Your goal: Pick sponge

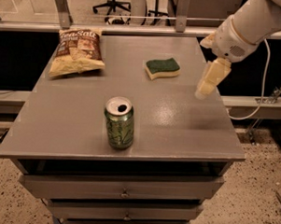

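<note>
The sponge (162, 68) lies flat on the grey table (74, 125), right of centre towards the back. It has a dark green top over pale yellow foam and wavy edges. My gripper (204, 91) hangs from the white arm at the upper right. It is above the table's right side, to the right of the sponge and a little nearer the front. It holds nothing.
A green drink can (119, 123) stands upright near the table's front centre. A chip bag (77, 51) lies at the back left. Drawers (123, 190) are below the tabletop. A rail and office chairs are behind the table.
</note>
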Robot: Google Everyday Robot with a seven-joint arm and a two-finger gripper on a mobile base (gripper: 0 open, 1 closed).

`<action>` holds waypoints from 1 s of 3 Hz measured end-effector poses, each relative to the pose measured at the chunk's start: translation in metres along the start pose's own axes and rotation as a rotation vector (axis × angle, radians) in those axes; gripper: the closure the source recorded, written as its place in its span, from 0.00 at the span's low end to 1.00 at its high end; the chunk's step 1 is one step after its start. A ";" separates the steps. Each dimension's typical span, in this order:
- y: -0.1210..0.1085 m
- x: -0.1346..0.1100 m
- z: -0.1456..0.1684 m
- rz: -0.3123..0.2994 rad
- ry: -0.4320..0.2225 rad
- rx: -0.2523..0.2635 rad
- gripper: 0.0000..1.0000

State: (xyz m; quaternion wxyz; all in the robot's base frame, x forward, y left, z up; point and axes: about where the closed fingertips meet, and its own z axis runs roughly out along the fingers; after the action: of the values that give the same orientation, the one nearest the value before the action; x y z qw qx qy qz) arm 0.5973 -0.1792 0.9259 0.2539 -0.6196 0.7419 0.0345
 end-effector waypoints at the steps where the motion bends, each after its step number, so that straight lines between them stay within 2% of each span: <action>1: -0.029 -0.004 0.031 0.012 -0.045 -0.017 0.00; 3: -0.078 -0.035 0.102 0.143 -0.177 -0.111 0.00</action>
State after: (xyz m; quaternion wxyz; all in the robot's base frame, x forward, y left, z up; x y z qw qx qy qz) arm 0.7079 -0.1283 0.8720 0.2805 -0.5728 0.7558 0.1482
